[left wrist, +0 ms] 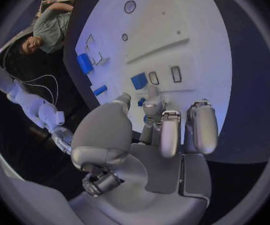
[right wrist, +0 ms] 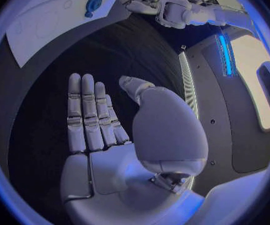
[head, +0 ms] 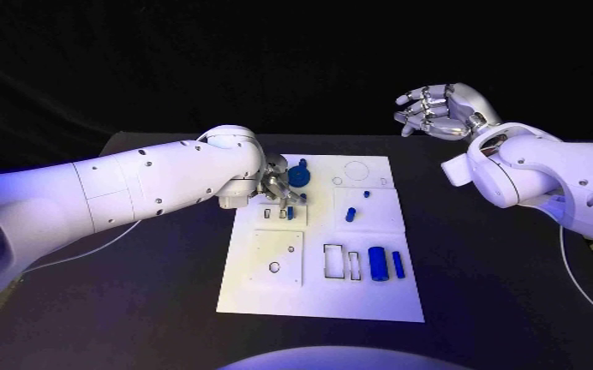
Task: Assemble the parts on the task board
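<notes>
Task board [head: 321, 297], a white plate, lies in the middle of the black counter [head: 494, 284], its long side running away from the robot. On its near right portion a thick blue cylinder [head: 377, 263] and a thinner blue bar [head: 398, 264] lie side by side next to two empty rectangular slots [head: 336, 260]. Near the middle a small blue peg [head: 351, 213] lies loose. Toward the far left a round blue part [head: 299, 175] sits on the board.

Left hand [head: 278, 188] hovers low over the board's far left area, its fingers [left wrist: 170, 133] reaching down beside a small blue part [left wrist: 139, 80] that stands next to two small slots [left wrist: 165, 76]. The left wrist view shows the fingertips close to the board, with a bit of blue just beside them, but whether they pinch anything cannot be told. Right hand [head: 439, 110] is raised well clear of the board at the far right, its fingers [right wrist: 87, 112] loosely curled, close together and holding nothing.

Judging from this, the step in hand is seating a small part into a slot at the far left. To do it well, the part's outline should be lined up with the slot before pressing, then pushed straight down, so it does not tip or jam. Most parts look unplaced, so the assembly seems early.
</notes>
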Robot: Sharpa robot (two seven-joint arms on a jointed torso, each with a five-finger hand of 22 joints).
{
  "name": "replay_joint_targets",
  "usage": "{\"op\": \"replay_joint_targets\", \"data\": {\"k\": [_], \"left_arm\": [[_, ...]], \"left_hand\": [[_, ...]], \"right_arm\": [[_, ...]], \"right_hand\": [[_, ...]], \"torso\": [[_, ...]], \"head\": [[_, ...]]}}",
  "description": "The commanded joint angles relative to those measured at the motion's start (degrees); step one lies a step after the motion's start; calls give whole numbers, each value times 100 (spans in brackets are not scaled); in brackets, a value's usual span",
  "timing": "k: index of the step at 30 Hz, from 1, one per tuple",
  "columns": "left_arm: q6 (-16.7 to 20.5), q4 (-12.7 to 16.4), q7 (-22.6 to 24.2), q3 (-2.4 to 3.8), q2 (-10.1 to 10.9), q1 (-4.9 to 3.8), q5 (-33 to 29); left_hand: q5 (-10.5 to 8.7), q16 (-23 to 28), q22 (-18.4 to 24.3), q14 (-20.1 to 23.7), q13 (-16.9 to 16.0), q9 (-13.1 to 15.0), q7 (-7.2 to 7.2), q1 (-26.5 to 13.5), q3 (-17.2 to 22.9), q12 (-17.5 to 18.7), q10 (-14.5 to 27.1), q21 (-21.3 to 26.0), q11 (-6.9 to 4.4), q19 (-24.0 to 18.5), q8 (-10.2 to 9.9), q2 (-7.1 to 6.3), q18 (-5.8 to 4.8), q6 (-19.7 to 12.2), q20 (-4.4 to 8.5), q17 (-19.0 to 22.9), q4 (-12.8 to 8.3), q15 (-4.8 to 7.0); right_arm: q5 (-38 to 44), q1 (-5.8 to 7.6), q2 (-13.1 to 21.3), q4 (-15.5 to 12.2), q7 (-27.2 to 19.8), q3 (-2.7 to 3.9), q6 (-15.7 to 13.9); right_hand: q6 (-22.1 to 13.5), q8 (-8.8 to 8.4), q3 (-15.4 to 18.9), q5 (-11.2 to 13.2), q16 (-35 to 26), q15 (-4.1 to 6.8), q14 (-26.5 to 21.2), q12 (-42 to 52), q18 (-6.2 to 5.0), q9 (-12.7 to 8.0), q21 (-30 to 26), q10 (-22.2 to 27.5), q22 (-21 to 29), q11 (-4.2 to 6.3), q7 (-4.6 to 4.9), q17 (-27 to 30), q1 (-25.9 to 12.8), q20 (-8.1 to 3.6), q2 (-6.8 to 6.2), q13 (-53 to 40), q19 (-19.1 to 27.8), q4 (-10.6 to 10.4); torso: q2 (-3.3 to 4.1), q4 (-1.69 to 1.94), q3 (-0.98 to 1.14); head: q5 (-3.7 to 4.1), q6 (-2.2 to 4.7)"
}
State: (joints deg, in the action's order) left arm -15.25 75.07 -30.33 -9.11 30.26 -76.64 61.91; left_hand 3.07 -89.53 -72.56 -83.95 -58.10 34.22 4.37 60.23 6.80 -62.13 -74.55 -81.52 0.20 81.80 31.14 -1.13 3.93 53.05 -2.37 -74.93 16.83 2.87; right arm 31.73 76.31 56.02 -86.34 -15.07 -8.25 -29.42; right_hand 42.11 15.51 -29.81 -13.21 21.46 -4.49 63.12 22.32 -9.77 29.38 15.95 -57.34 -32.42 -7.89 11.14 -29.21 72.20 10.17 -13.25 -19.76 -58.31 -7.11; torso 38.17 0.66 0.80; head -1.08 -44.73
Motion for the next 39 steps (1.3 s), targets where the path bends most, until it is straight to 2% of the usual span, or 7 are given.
{"op": "replay_joint_targets", "data": {"k": [1, 10, 13, 26, 31, 34, 39], "left_arm": [[-266, -30, -55, -6, -5, -8, 61], [-363, -20, -61, -15, 6, -8, -25], [-389, -4, -62, -16, 4, -8, -69], [-344, 29, -48, -13, -5, -8, -210], [-355, 34, -44, -13, -7, -8, -256], [-371, 33, -43, -12, -12, -8, -289], [-381, 36, -43, -12, -24, -8, -347]], "left_hand": [[-4, -27, -11, -596, -8, 11, -1, 4, -7, -35, -17, -32, -4, 29, 20, 69, -50, -28, -8, -1476, 2, 44], [-4, -42, -47, -603, -24, 20, -1, 2, -1, -49, -22, -50, -4, 44, 22, 81, -57, -28, -9, -1499, 2, 44], [-5, -44, -54, -604, -28, 21, -1, 2, -1, -53, -24, -54, -4, 47, 22, 82, -59, -28, -9, -1503, 2, 44], [-2, -47, -81, -605, -55, 84, -10, 67, 78, -79, -22, -73, -11, 46, 29, 123, -62, -33, -25, -1507, -10, 47], [0, -47, -107, -605, -71, 163, -11, 259, 263, -90, -4, -91, -13, 39, 15, 65, -63, -60, -33, -1507, -15, 48], [1, -47, -133, -605, -82, 217, -9, 427, 514, -93, 10, -107, -12, 36, -17, -8, -66, -77, -36, -1507, -13, 47], [1, -47, -143, -605, -95, 262, -4, 477, 820, -97, 17, -114, -9, 27, -60, -99, -66, -73, -41, -1507, -10, 44]], "right_arm": [[-65, -1, -15, 17, -105, -3, -36], [-66, -23, -56, 60, -104, -13, -22], [-65, -28, -67, 73, -102, -14, -23], [-39, -63, -125, 153, -70, -26, 12], [-21, -77, -146, 178, -56, -29, 30], [-10, -86, -161, 198, -46, -30, 40], [-2, -99, -179, 218, -35, -31, 48]], "right_hand": [[8, 38, 4, -27, -61, -23, -1, -41, -60, -15, -48, -6, 58, -29, 132, 26, -32, 48, 39, 63, 3, 54], [29, 58, 6, -51, -143, -34, 5, -61, -60, -35, -109, -11, 140, -40, 147, 56, -26, 59, 56, 156, -16, 74], [34, 62, 9, -56, -159, -38, 4, -64, -60, -39, -121, -13, 156, -43, 150, 62, -29, 61, 59, 173, -18, 75], [48, 75, 10, -84, -207, -44, 9, -68, -60, -53, -159, -24, 207, -49, 159, 77, -29, 67, 72, 230, -29, 85], [60, 83, 7, -103, -222, -42, 20, -65, -62, -58, -171, -36, 227, -47, 157, 82, -26, 68, 82, 252, -38, 90], [64, 86, 5, -115, -229, -42, 24, -65, -62, -61, -176, -40, 236, -46, 156, 84, -25, 68, 86, 262, -43, 93], [71, 93, 2, -168, -256, -40, 36, -65, -63, -72, -195, -49, 268, -44, 155, 92, -21, 67, 93, 301, -59, 104]], "torso": [[-1, 6, 9], [-2, 7, 13], [-9, 4, 8], [-8, 8, 2], [-6, 13, 6], [-5, 11, 7], [-2, 4, 10]], "head": [[0, -24], [4, -58], [-3, -76], [-11, -83], [-8, -80], [-5, -86], [-13, -97]]}}
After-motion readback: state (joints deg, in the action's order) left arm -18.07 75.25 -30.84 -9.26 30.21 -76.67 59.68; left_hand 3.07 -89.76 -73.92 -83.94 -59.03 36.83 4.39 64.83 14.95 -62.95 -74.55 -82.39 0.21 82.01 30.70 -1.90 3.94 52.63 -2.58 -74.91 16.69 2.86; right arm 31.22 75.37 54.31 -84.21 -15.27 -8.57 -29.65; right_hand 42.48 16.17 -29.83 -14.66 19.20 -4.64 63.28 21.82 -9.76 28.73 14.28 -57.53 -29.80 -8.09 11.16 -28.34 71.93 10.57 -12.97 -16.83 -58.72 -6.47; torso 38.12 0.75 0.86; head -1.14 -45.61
